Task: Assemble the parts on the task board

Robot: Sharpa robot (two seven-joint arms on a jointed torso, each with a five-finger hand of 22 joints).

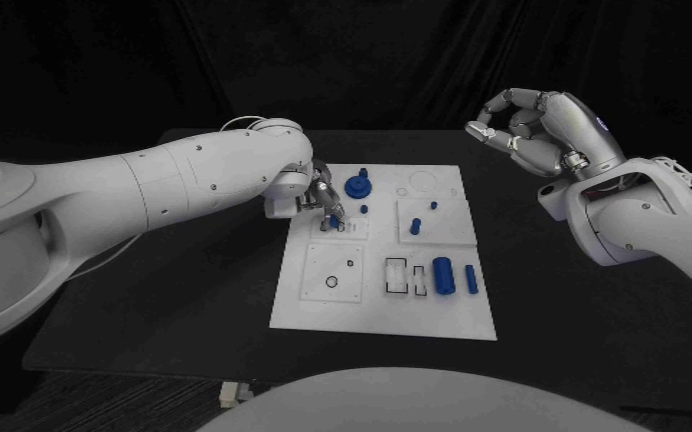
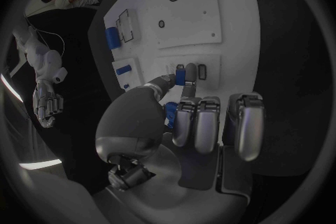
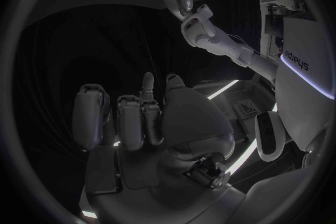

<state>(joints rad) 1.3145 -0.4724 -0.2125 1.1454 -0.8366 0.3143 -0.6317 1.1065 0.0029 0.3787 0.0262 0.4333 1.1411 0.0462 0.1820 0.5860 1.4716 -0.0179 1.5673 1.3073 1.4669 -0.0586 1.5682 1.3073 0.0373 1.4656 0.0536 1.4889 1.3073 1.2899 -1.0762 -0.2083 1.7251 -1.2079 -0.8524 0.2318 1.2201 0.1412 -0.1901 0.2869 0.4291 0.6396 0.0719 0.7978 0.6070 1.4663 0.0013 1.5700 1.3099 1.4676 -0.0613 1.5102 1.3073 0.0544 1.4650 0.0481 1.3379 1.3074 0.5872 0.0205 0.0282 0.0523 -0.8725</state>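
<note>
The small blue part [image 2: 181,74] is sitting at the task board [image 1: 433,322], near the board's left edge and about midway along it, where the left hand [image 1: 320,195] is pinching it between thumb and a fingertip over a rectangular recess. The part is looking small, rigid and light, probably smooth moulded plastic, so it is likely to slip or twist under a loose pinch; the judgement is that it is best taken across its short sides, high enough to leave its lower end free for seating. Whether it is already touching the recess floor cannot be told. Just beyond it, toward the board's far edge, a blue gear-like piece [image 1: 356,188] is standing on the board, with small blue pegs [image 1: 415,225] near the board's middle. Toward the board's near right corner, a blue cylinder [image 1: 444,278] and a slimmer blue piece [image 1: 472,279] are lying beside dark-outlined slots. The right hand [image 1: 541,132] is hovering well apart from the board, beyond its far right corner, fingers curled inward and grasping nothing.
</note>
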